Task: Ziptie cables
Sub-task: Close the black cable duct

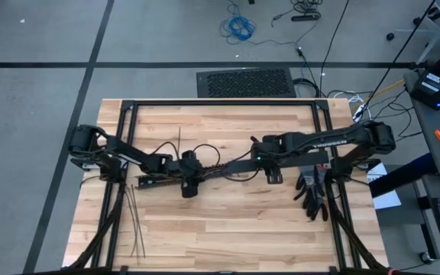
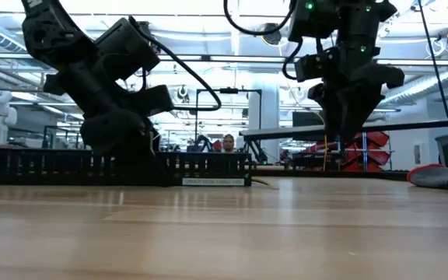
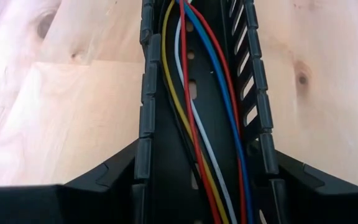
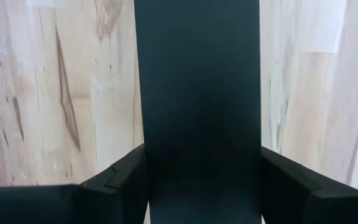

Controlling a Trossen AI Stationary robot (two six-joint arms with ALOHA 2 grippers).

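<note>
Both grippers gripped duct parts: left gripper clasped the slotted duct holding the cables; right gripper its cover. Zipties lay unused; tying remained.

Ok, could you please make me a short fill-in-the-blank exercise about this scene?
1. The cables lie ____ the slotted duct.
2. The flat black cover is held by the ____ gripper.
3. The zipties lie on the table, nearer the ____ arm.
Missing words: inside; right; left.
</note>
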